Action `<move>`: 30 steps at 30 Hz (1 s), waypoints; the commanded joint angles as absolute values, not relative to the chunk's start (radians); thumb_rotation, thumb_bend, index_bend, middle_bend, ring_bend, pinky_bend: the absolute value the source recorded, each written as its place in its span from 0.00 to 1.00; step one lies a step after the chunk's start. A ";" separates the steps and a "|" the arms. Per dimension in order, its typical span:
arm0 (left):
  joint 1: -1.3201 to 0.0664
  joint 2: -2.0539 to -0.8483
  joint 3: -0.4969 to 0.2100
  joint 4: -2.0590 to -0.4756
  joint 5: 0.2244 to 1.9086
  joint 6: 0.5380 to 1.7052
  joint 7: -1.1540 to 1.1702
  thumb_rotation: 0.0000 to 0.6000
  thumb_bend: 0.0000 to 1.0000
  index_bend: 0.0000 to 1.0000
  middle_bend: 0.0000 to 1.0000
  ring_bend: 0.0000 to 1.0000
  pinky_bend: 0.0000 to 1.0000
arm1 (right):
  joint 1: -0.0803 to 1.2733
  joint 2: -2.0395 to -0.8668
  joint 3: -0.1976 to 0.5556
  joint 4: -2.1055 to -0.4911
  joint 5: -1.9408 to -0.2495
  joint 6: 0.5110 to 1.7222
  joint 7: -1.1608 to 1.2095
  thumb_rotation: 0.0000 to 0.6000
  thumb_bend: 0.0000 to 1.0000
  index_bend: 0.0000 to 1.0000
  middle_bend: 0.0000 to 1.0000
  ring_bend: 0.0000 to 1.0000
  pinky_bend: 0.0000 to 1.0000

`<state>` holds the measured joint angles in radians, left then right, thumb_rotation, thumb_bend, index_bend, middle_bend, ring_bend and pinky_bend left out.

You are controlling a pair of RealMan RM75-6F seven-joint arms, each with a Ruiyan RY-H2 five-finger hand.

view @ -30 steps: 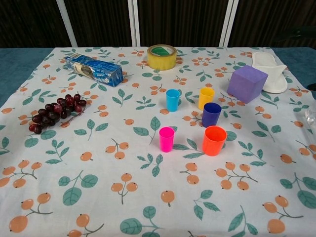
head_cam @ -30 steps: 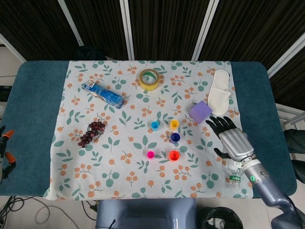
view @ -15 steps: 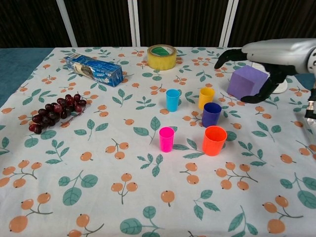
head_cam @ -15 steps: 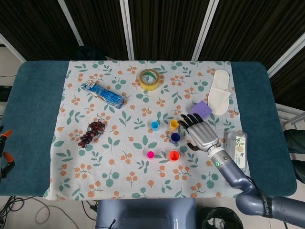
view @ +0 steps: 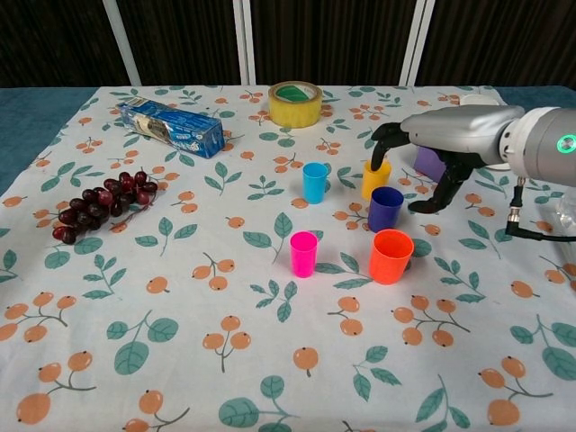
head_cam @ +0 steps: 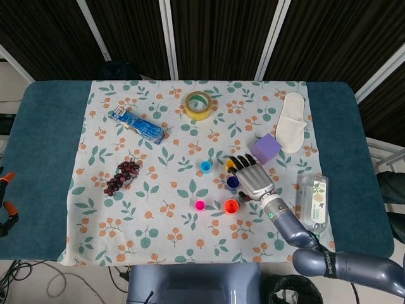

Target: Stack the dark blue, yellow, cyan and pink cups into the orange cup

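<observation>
Five small cups stand close together on the floral cloth: cyan [view: 315,182], yellow [view: 375,180], dark blue [view: 385,209], pink [view: 303,254] and orange [view: 391,256]. The head view shows the same group, with the dark blue cup [head_cam: 233,182] between the yellow cup [head_cam: 230,164] and the orange cup [head_cam: 231,206]. My right hand [view: 445,142] hovers just right of the yellow and dark blue cups. Its fingers are spread and curved down, with the fingertips [view: 382,137] over the yellow cup's rim. It holds nothing. My left hand shows at the far left edge of the head view.
A purple cube [head_cam: 267,147] sits behind my right hand, with a white slipper [head_cam: 290,123] beyond it. A clear bottle [head_cam: 313,196] lies at the right edge. A tape roll [view: 295,103], a blue packet [view: 171,127] and grapes [view: 97,200] lie to the back and left.
My right hand has swept left from the table's right side, past the purple cube, and now hangs over the yellow and dark blue cups. The cups have not moved.
</observation>
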<state>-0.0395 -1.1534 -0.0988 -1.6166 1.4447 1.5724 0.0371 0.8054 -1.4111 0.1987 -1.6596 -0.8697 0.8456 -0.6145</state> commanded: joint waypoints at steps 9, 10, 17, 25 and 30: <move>-0.039 -1.152 -0.100 -1.616 1.442 1.573 0.037 1.00 0.80 0.14 0.03 0.00 0.00 | 0.835 -1.450 0.189 -1.607 -0.826 0.860 -0.608 1.00 0.40 0.32 0.00 0.00 0.00; -0.039 -1.153 -0.100 -1.616 1.442 1.573 0.037 1.00 0.80 0.14 0.03 0.00 0.00 | 0.837 -1.453 0.189 -1.604 -0.825 0.861 -0.606 1.00 0.40 0.32 0.00 0.00 0.00; -0.038 -1.152 -0.101 -1.615 1.440 1.576 0.036 1.00 0.80 0.14 0.03 0.00 0.00 | 0.850 -1.472 0.176 -1.584 -0.818 0.860 -0.601 1.00 0.40 0.33 0.00 0.00 0.00; -0.037 -1.153 -0.103 -1.614 1.438 1.576 0.037 1.00 0.80 0.14 0.03 0.00 0.00 | 0.862 -1.489 0.169 -1.564 -0.814 0.866 -0.591 1.00 0.40 0.36 0.00 0.00 0.00; -0.037 -1.152 -0.103 -1.615 1.437 1.577 0.039 1.00 0.80 0.14 0.03 0.00 0.00 | 0.868 -1.499 0.166 -1.553 -0.814 0.872 -0.589 1.00 0.40 0.38 0.00 0.00 0.00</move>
